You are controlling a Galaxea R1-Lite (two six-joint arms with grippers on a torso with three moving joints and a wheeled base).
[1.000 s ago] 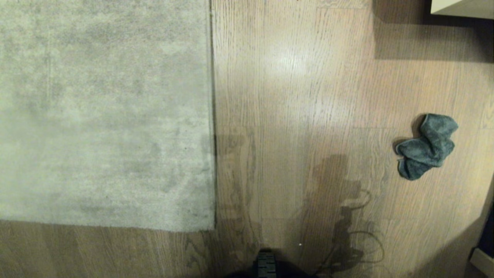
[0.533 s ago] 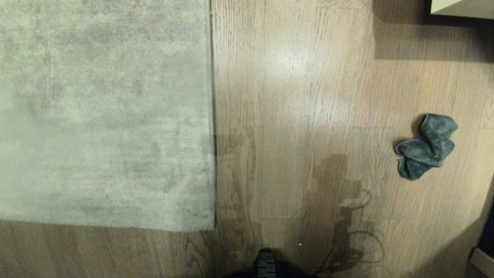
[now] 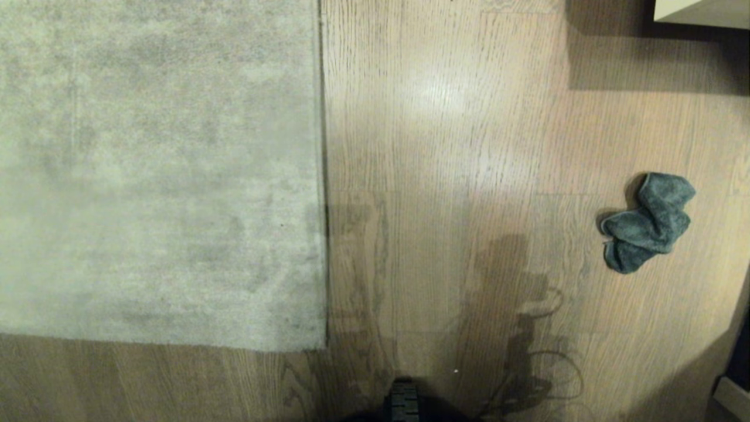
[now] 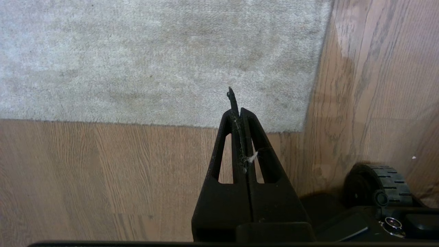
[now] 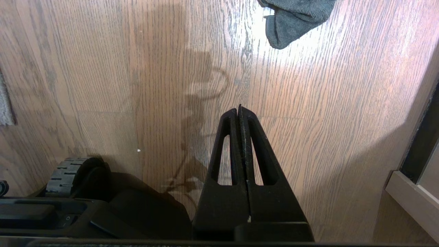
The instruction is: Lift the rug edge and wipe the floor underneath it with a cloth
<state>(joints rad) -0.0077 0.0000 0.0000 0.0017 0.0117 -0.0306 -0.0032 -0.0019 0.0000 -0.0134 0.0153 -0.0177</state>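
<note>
A pale grey mottled rug (image 3: 158,170) lies flat on the left of the head view; its straight rug edge (image 3: 323,176) runs away from me down the middle, with a near corner (image 3: 324,349). Light wood-grain floor (image 3: 457,152) fills the right. The crumpled dark grey-green cloth (image 3: 647,221) lies on the floor at the right, also at one border of the right wrist view (image 5: 295,19). Neither arm shows in the head view. My left gripper (image 4: 236,111) hangs shut and empty above the rug's near corner (image 4: 301,128). My right gripper (image 5: 239,111) hangs shut and empty over bare floor, short of the cloth.
A pale furniture corner (image 3: 700,12) casts a dark shadow at the far right. Another pale furniture edge (image 3: 732,395) sits at the near right, also in the right wrist view (image 5: 411,202). My base and its wheel (image 3: 404,401) show at the near middle.
</note>
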